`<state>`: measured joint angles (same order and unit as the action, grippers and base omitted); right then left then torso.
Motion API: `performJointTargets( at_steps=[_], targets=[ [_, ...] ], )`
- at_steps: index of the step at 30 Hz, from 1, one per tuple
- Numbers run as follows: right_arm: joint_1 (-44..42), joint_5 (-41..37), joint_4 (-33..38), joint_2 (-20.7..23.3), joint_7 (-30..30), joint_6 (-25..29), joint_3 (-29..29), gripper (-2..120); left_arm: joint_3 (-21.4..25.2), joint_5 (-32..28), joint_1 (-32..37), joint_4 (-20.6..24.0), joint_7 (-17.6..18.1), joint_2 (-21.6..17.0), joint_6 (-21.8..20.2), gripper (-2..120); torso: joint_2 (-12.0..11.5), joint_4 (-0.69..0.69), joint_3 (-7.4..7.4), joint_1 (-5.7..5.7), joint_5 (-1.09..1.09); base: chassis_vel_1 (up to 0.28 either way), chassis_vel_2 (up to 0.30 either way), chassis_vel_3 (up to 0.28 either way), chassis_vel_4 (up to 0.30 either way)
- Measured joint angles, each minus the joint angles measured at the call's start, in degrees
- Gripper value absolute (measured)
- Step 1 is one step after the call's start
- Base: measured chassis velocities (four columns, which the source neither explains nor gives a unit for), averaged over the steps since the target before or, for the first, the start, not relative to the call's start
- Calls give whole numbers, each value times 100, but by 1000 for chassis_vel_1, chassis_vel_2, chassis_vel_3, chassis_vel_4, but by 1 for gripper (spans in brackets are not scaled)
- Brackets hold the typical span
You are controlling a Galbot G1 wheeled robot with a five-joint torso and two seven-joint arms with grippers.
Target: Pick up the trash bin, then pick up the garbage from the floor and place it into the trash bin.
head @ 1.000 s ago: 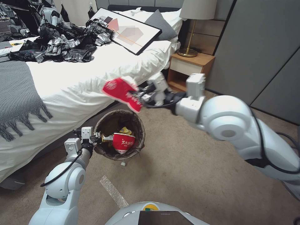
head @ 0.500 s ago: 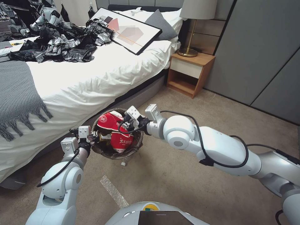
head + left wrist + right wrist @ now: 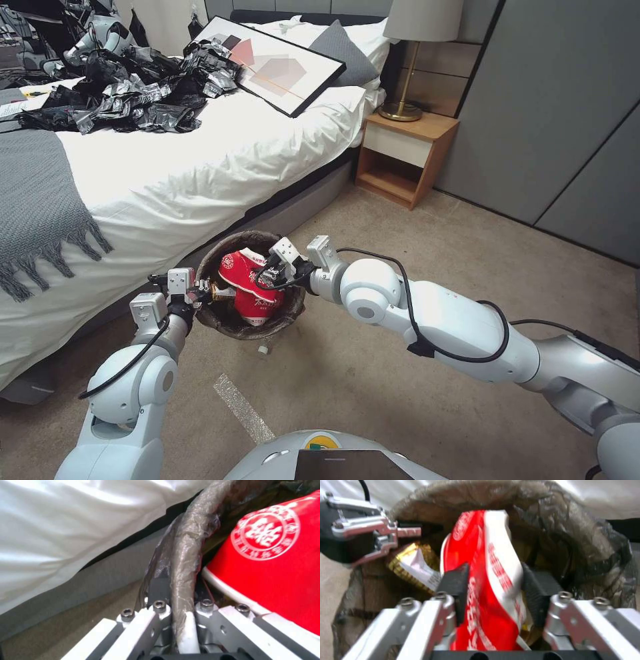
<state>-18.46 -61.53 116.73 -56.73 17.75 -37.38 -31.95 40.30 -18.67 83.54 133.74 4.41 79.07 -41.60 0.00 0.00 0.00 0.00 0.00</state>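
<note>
We see the trash bin (image 3: 235, 319) held above the carpet just beside the bed's edge, its dark bag folded over the rim, and our left gripper (image 3: 200, 291) is clamped together on that rim, one finger inside and one outside (image 3: 159, 597). Inside the bin we count two red-and-white crushed noodle bowls: one low in the bag (image 3: 260, 308) and one on top (image 3: 243, 268), which our right gripper (image 3: 265, 270) is letting go, its black pads (image 3: 457, 585) opening on either side of it, the bowl squeezed flat and standing on edge within the bin's mouth. A gold snack wrapper (image 3: 415, 568) lies against the wall of the bag next to the bowls. On the floor (image 3: 373, 393) directly under the bin sits one small pale scrap (image 3: 264, 348), and a strip of clear tape (image 3: 241, 407) lies nearer our base. The bed (image 3: 200, 160) hems the bin on one side; toward the nightstand (image 3: 403, 150) and the grey wardrobe doors (image 3: 560, 100) the carpet lies open
</note>
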Motion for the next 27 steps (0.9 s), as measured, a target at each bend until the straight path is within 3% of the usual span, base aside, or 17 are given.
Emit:
performJointTargets(
  at_steps=[15, 23, 26, 27],
  targets=[
    [107, -414, 28, -165, 550, 149, 209, 95, 0, 30, 29, -6, -62, -21, -1, 0, 0, 0, 0, 0, 0, 0, 0, 0, 0],
    [86, -426, 425, 78, 664, 226, 943, 100, 8, 27, 39, 9, -56, -53, -2, 0, 0, 0, 0, 0, 1, 0, 0, 0, 0],
    [140, -430, 614, 224, 837, 390, 1280, 100, 13, 24, 34, 14, -51, -59, -3, 0, 0, 0, 0, 0, 1, 0, 0, 0, 0],
    [75, -345, 741, 359, 990, 613, 1641, 100, 13, 19, 34, 23, -45, -57, -5, 0, 0, 1, 0, 0, 0, 0, 0, 0, 0]
  ],
)
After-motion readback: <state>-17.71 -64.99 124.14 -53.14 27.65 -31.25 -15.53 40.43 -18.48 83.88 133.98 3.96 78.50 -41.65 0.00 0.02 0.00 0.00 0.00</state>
